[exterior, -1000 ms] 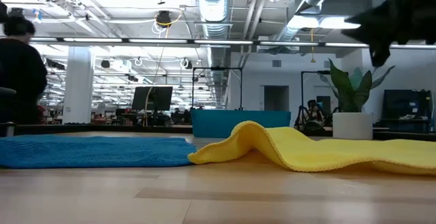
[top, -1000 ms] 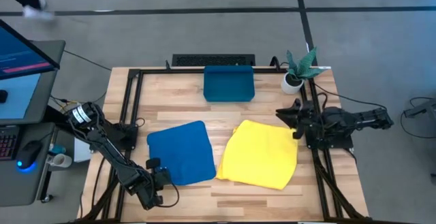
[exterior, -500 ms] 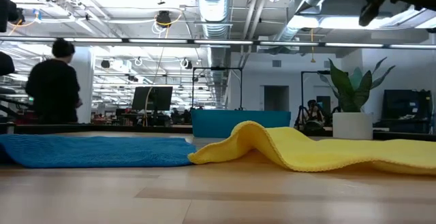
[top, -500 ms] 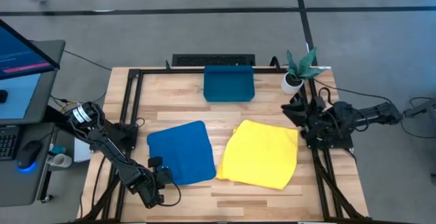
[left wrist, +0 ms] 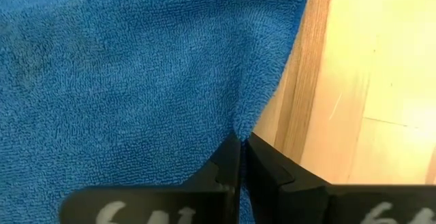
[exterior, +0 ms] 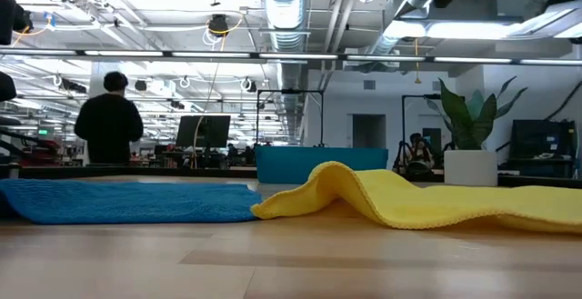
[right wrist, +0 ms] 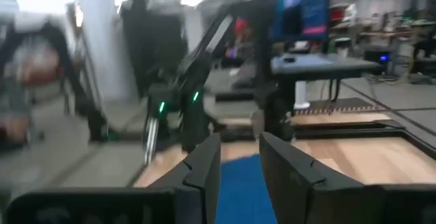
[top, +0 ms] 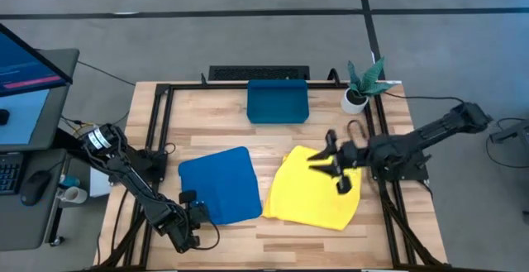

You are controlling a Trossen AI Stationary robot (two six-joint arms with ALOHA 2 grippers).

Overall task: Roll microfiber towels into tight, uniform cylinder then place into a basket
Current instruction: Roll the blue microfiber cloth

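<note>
1. High view: the right claw [top: 333, 166] has swung in from the right frame rail, where it sat a second ago, and now hangs over the upper right part of the yellow towel [top: 314, 189]. Its fingers stand parted with nothing between them.
2. High view: the left claw [top: 192, 209] has not moved. It stays at the near left corner of the blue towel [top: 219, 186], closed.
3. High view: both towels lie unrolled on the wooden surface [top: 223, 123], side by side, and neither has shifted. The blue one is flat; the yellow one is a little rumpled.
4. High view: the basket [top: 278, 102] sits at the far middle of the surface, well apart from both towels. Only its bare teal floor shows inside. A small white pot with a green plant [top: 358, 91] stands to its right.
5. Low view: the blue towel [exterior: 127, 202] lies flat; the yellow towel [exterior: 409, 199] humps up in a fold at its left end. The basket [exterior: 318, 164] shows behind them. A person [exterior: 109, 126] in dark clothes has walked further right across the room behind.
6. Left wrist view: the closed fingers [left wrist: 225, 169] pinch the edge of the blue towel [left wrist: 136, 67].
7. Right wrist view: the fingers [right wrist: 204, 166] are parted, holding nothing; the blue towel [right wrist: 242, 190] shows between them, farther off.
</note>
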